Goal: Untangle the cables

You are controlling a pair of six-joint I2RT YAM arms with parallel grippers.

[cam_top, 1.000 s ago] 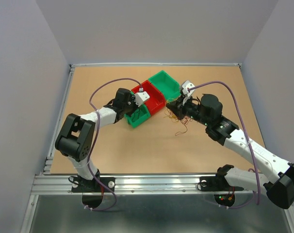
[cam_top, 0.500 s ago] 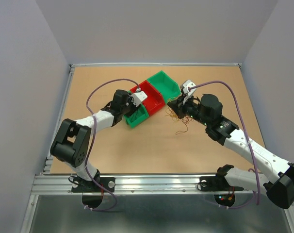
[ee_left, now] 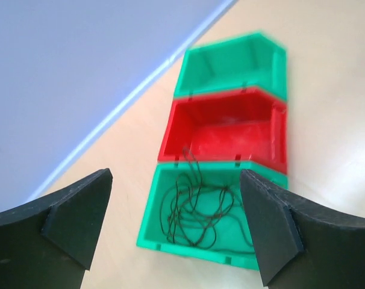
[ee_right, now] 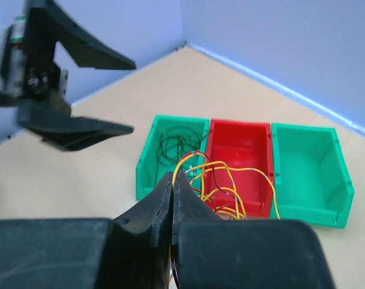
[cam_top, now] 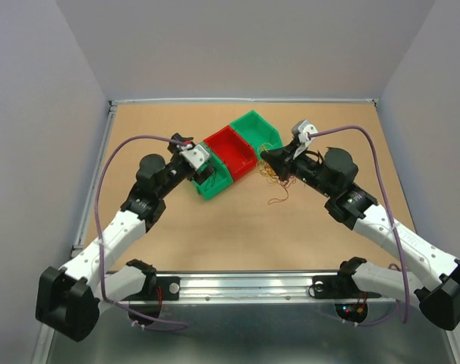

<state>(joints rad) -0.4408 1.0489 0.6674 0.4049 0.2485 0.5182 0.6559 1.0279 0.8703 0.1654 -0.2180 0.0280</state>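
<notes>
My left gripper (ee_left: 173,180) gapes wide, empty; my right gripper (ee_right: 173,180) pinches orange-yellow cables (ee_right: 227,191) above tan tabletop (cam_top: 215,235), grey walls (cam_top: 237,45) around.

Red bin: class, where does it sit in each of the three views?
Top external: red bin just above centre.
Left wrist: red bin at centre.
Right wrist: red bin right of centre, behind yellow wires.
Shared landmark: the green bin holding dark wires, beside it.
</notes>
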